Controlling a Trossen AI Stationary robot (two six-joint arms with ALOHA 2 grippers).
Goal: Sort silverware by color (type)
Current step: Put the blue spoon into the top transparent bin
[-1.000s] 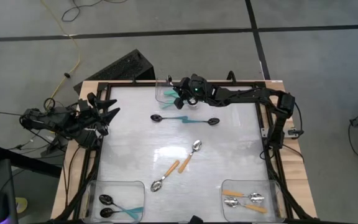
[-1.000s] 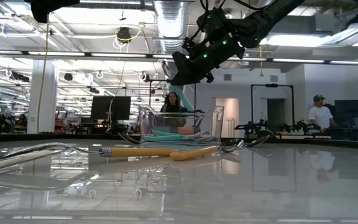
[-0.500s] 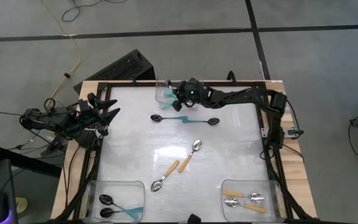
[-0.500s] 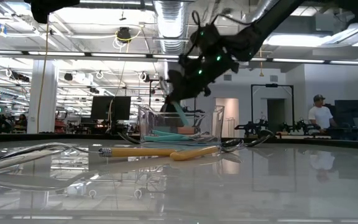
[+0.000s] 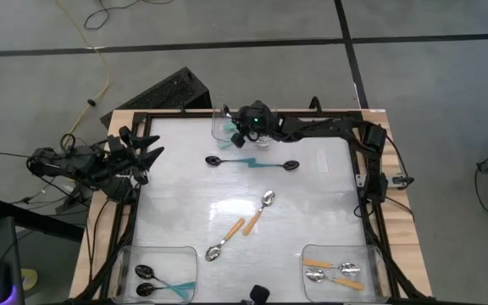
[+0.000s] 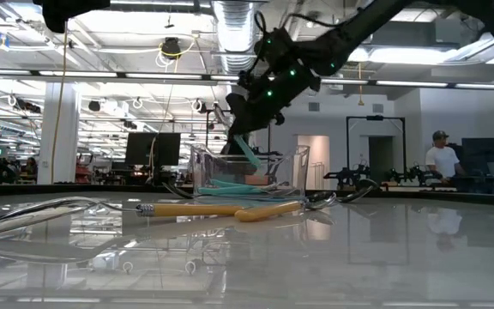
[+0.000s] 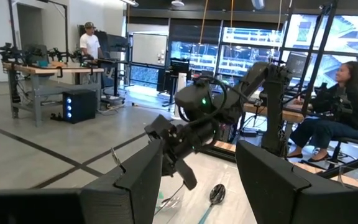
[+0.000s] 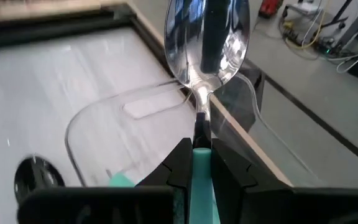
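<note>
My right gripper [image 5: 246, 125] is over the clear far bin [image 5: 225, 131] and is shut on a spoon with a silver bowl [image 8: 207, 37] and a teal handle. In the low view the spoon [image 6: 247, 154] slants down from the gripper [image 6: 245, 120] into the bin's [image 6: 290, 176] open top, where other teal handles lie. Two black-bowled teal spoons [image 5: 227, 161] [image 5: 276, 165] and two orange-handled spoons [image 5: 259, 210] [image 5: 227, 237] lie flat on the table. My left gripper [image 5: 146, 157] waits open at the table's left edge. My right gripper pinches the spoon's teal handle [image 8: 201, 163] between its two fingers [image 8: 180, 163], close to where the handle meets the silver neck. The spoon lies across the fingers, its bowl sticking up on one side and its handle down on the other. It is lifted clear and tilted downward over the far bin.
A near-left bin [image 5: 134, 254] holds black-bowled spoons and a near-right bin [image 5: 375, 258] holds orange-handled ones. A dark frame [image 5: 358, 161] runs round the table. Bare tabletop lies between the loose spoons and the near bins. People stand in the room beyond.
My right gripper has moved toward the table's left and a little down, coming over the far bin, and has tipped downward. The teal-handled spoon went with it, and its lower end now dips into the bin's opening.
</note>
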